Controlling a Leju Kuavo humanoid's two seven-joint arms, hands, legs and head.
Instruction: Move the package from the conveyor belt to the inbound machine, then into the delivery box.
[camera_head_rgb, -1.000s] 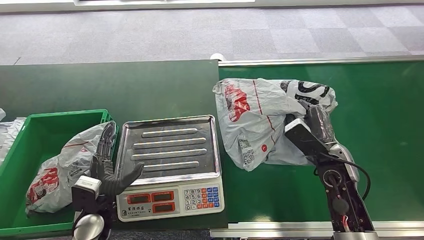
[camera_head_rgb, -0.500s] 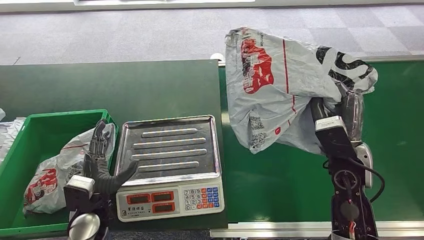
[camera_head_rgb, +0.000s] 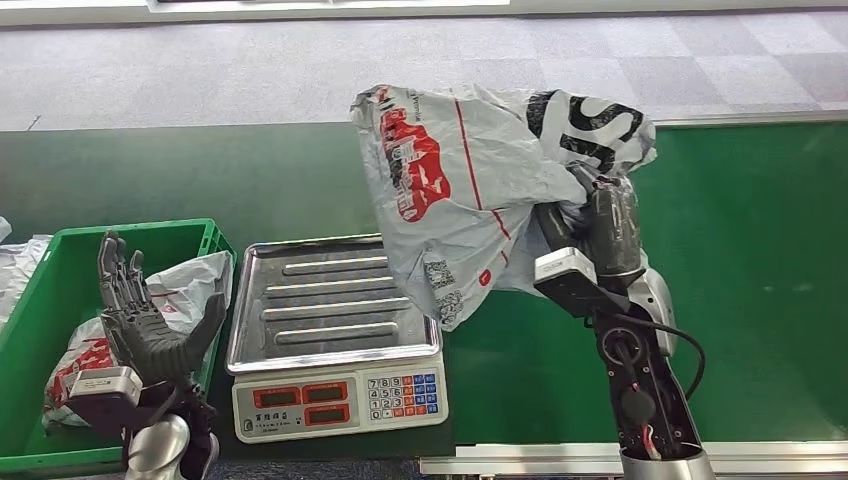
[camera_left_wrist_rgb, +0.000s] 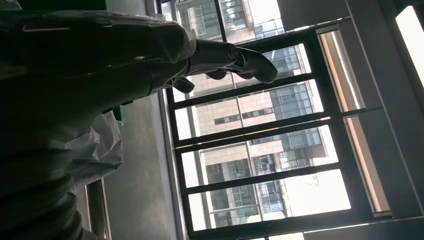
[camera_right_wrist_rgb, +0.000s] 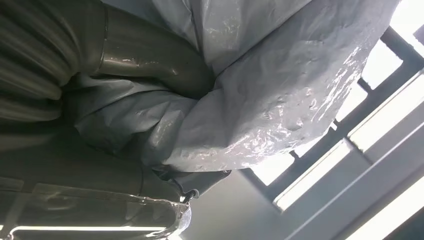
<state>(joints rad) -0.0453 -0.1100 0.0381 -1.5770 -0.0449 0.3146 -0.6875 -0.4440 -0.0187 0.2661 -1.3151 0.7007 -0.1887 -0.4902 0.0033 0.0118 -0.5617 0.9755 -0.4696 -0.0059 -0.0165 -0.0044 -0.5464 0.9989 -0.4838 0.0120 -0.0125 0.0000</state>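
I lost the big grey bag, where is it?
In the head view, the grey package hangs from the right hand, over the scale tray's right edge.

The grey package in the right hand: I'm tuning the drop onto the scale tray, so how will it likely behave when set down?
The grey package looks floppy: it drapes and creases around the right hand, so it will probably slump flat on the scale tray. Its glossy film, shiny in the right wrist view, may slide. It seems light, lifted from one end.
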